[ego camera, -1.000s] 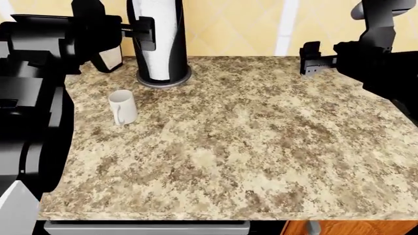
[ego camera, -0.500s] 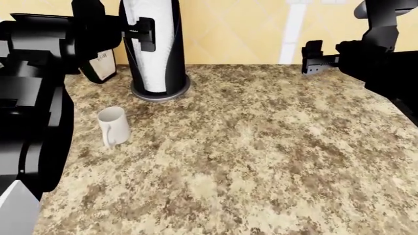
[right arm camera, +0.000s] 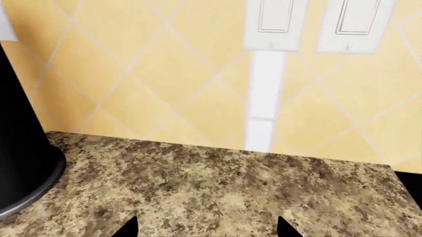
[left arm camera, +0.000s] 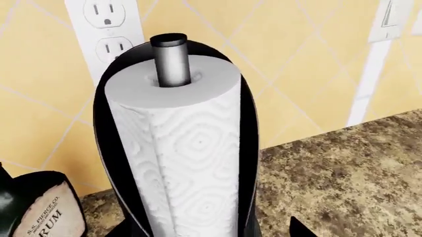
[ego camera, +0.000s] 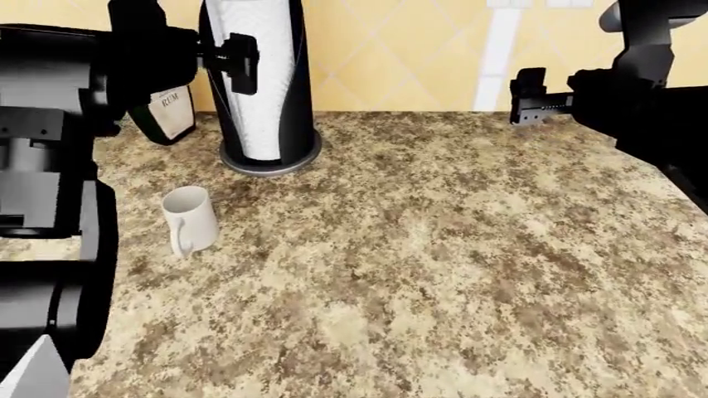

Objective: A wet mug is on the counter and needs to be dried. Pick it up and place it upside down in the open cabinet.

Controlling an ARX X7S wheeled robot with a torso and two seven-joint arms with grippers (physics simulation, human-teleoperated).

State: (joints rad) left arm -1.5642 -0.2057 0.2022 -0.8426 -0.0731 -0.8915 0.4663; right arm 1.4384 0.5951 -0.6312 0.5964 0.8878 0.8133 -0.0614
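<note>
Mug [ego camera: 187, 217] stands upright on the counter [ego camera: 443, 249], not yet picked. Both grippers, left [ego camera: 235, 56] and right [ego camera: 526, 97], hang above, spread and empty; everything remains

Left gripper [ego camera: 235, 60] raised at 11 o'clock, arm reaching in horizontally, jaw state unclear. Right gripper [ego camera: 528, 98] raised at 2 o'clock, tips apart in wrist view, holding nothing.

White mug [ego camera: 188, 217] on speckled beige-and-brown granite counter [ego camera: 443, 249].
</note>
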